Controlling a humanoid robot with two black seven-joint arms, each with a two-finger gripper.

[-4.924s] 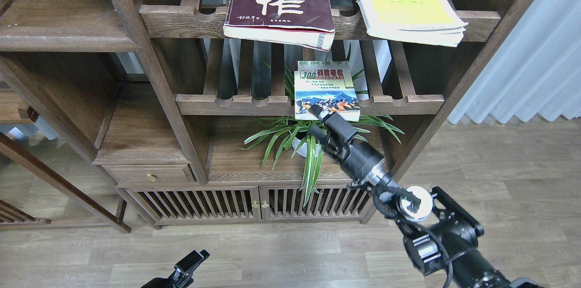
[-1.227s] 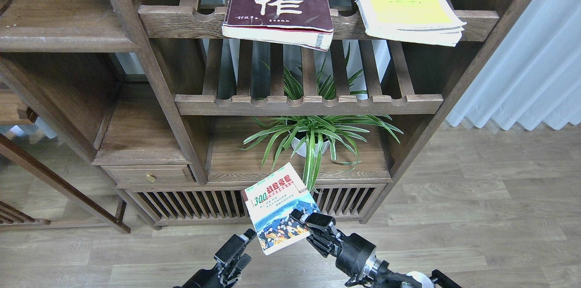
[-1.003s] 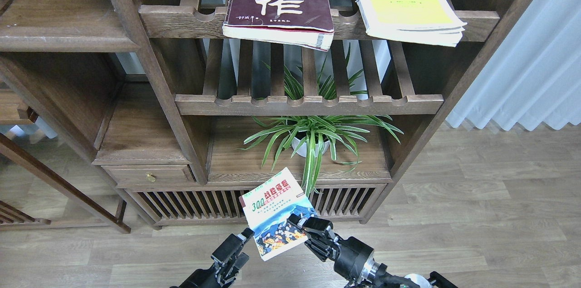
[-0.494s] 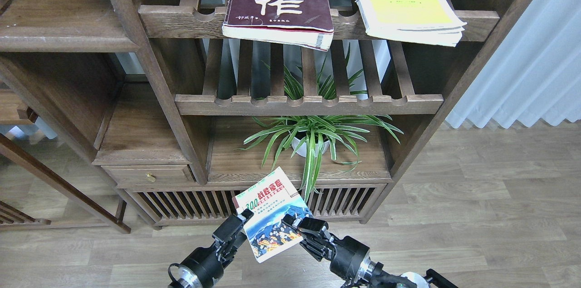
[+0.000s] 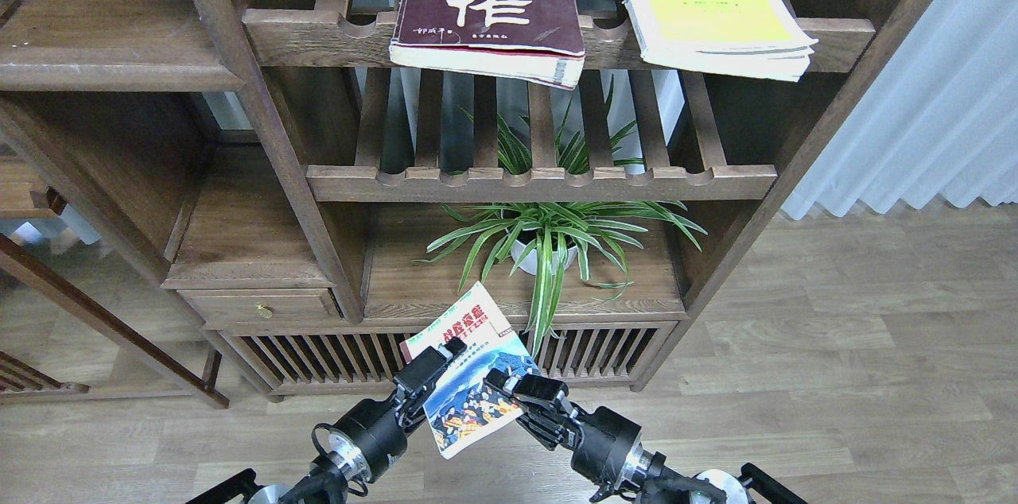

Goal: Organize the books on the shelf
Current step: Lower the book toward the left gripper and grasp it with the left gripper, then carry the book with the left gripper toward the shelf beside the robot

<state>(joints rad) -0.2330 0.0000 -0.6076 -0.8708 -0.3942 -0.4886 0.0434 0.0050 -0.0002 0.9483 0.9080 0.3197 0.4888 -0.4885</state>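
Note:
The small white-and-blue book (image 5: 469,385) with the green "300" hangs tilted in the air, low in front of the cabinet. My right gripper (image 5: 503,386) is shut on its lower right edge. My left gripper (image 5: 433,367) is at the book's left edge with one finger (image 5: 429,365) over the cover; its other finger is hidden. The thick maroon book (image 5: 487,3) and the yellow-green book (image 5: 708,7) lie flat on the top slatted rack (image 5: 318,35). A solid dark shelf board (image 5: 103,43) is at the upper left, another (image 5: 238,234) lower left.
The middle slatted rack (image 5: 541,182) holds nothing. A potted spider plant (image 5: 549,242) stands on the board below it, just behind the held book. Slatted cabinet doors (image 5: 342,361) and a drawer (image 5: 262,305) are beneath. A white curtain (image 5: 922,122) hangs at the right.
My right gripper has carried the white-and-blue book from the middle rack down and to the left. My left arm has risen and its gripper has reached the book's left edge.

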